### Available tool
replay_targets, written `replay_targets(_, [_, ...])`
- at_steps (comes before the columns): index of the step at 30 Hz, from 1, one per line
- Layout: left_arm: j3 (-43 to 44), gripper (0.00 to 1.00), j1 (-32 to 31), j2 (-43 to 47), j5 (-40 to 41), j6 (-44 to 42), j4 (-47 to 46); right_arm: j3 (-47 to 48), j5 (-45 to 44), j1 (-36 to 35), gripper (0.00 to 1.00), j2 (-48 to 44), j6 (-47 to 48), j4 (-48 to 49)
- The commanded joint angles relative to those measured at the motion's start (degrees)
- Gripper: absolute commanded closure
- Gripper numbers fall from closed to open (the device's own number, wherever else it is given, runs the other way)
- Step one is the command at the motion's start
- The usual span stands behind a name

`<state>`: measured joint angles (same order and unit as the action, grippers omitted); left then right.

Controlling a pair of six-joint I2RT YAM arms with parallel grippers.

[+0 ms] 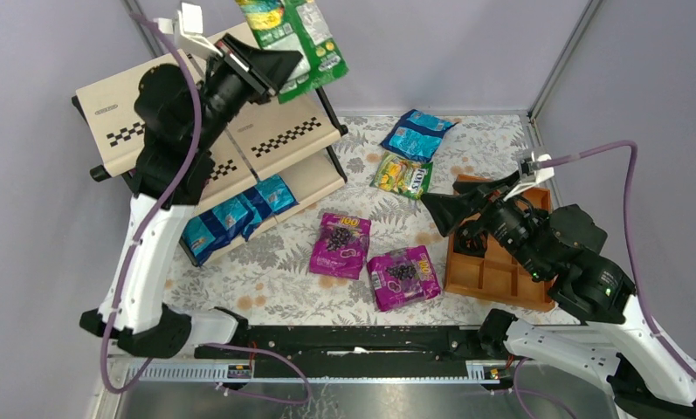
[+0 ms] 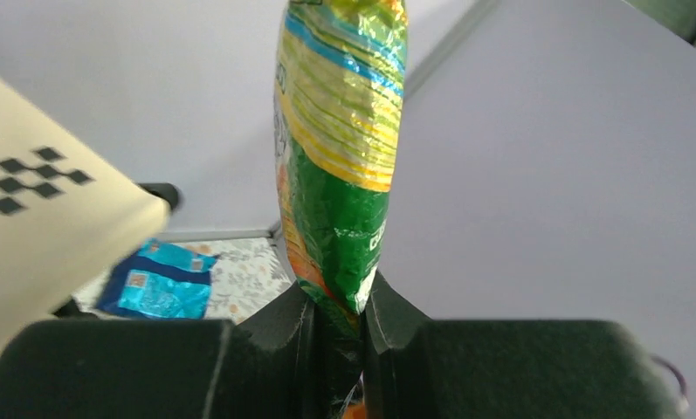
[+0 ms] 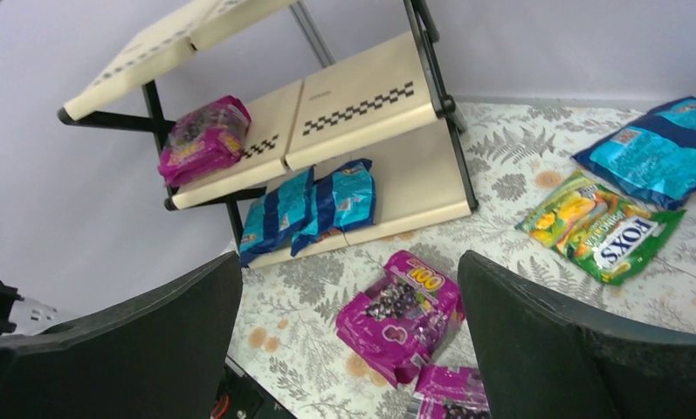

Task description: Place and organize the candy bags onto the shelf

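My left gripper (image 1: 279,65) (image 2: 337,314) is shut on the lower edge of a green-yellow FOX'S candy bag (image 1: 296,39) (image 2: 340,157), held upright high over the shelf (image 1: 108,105) (image 3: 361,105). My right gripper (image 1: 433,209) (image 3: 348,262) hangs open and empty over the table, with two magenta bags (image 1: 341,245) (image 1: 403,277) (image 3: 401,314) lower down ahead of it. Another FOX'S bag (image 1: 403,175) (image 3: 606,227) and a blue bag (image 1: 416,133) (image 3: 654,153) lie on the table further back. Blue bags (image 1: 235,216) (image 3: 309,208) lie on the bottom tier. A magenta bag (image 3: 203,140) rests on the middle tier.
An orange-brown compartment tray (image 1: 492,271) sits on the table under my right arm. Grey walls with a metal corner post (image 1: 558,61) close in the back and sides. The floral tablecloth (image 1: 274,271) covers the table.
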<state>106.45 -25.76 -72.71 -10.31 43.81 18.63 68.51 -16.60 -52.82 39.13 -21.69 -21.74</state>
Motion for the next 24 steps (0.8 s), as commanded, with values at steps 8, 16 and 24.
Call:
replay_targets(8, [6.8, 1.0, 22.8, -14.5, -14.0, 23.5, -10.7, -0.4, -3.0, 0.2, 0.0, -2.7, -0.8, -3.3])
replay_targets(16, [10.0, 1.0, 25.7, -20.8, -22.4, 31.0, -11.6, -0.7, -3.4, 0.2, 0.0, -4.1, -1.4, -3.8])
replay_targets(24, [2.9, 0.98, 27.3, -17.6, -23.2, 35.5, -15.2, -1.5, -2.6, 0.3, 0.0, -3.2, -1.2, -2.6])
